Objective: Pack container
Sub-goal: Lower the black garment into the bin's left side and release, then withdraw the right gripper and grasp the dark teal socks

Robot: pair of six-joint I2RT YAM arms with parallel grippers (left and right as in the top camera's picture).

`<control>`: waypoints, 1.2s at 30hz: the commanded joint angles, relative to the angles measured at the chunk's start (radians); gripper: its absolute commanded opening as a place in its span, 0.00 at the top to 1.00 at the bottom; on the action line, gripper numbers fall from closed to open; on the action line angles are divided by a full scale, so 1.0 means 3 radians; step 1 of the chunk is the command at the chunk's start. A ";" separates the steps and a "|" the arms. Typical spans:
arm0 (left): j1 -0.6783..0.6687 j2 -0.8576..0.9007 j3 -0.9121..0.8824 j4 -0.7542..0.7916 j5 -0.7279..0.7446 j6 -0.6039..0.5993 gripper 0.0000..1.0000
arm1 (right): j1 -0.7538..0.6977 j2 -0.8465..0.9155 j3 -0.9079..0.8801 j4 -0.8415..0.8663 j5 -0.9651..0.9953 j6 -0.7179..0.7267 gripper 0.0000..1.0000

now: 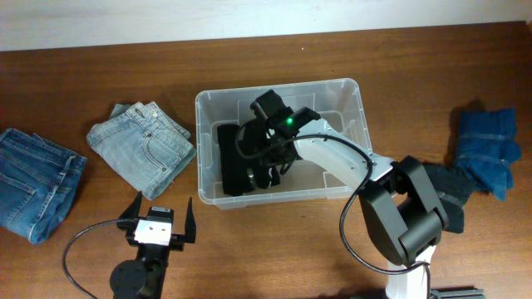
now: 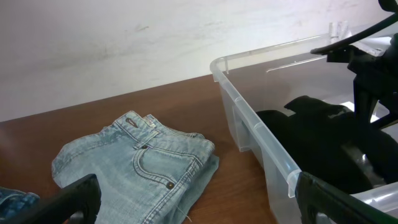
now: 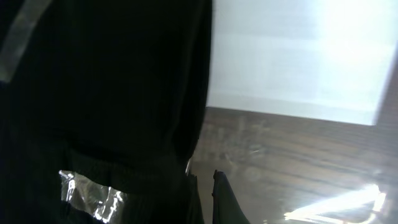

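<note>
While the left gripper [image 1: 164, 203] is being held open and empty at the near table edge [image 1: 266, 270], a black garment [image 1: 233, 159] is being set into the container [image 1: 332, 85] at mid-table by the right gripper [image 1: 264, 162], whose grip is being hidden by cloth and cannot be told. A release and a lift clear of the rim are probably being called for next, then the folded light jeans [image 1: 143, 147] beside it.

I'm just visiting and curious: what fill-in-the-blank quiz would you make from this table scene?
The garment inside the container is coloured ____.
The ____ arm reaches into the container.
The left gripper holds nothing and is ____.
Missing words: black; right; open.
</note>
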 commanded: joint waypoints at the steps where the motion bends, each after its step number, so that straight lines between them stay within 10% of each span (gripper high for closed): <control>1: 0.0017 -0.0022 -0.0037 0.0010 0.0036 0.0055 0.01 | 0.0020 -0.0003 -0.0028 -0.0037 -0.0292 -0.0168 0.90; 10: 0.0017 -0.0022 -0.0037 0.0010 0.0036 0.0055 0.01 | -0.0275 -0.0507 0.0155 -0.0247 -0.0043 -0.0366 0.57; 15: 0.0017 -0.0022 -0.0037 0.0010 0.0036 0.0055 0.01 | -0.0622 -0.0898 0.0448 -0.0548 -0.0070 -0.0403 0.19; 36: 0.0017 -0.0022 -0.0037 0.0010 0.0036 0.0055 0.01 | -0.4177 -0.1347 0.0814 -0.1191 -0.0135 -0.0931 0.07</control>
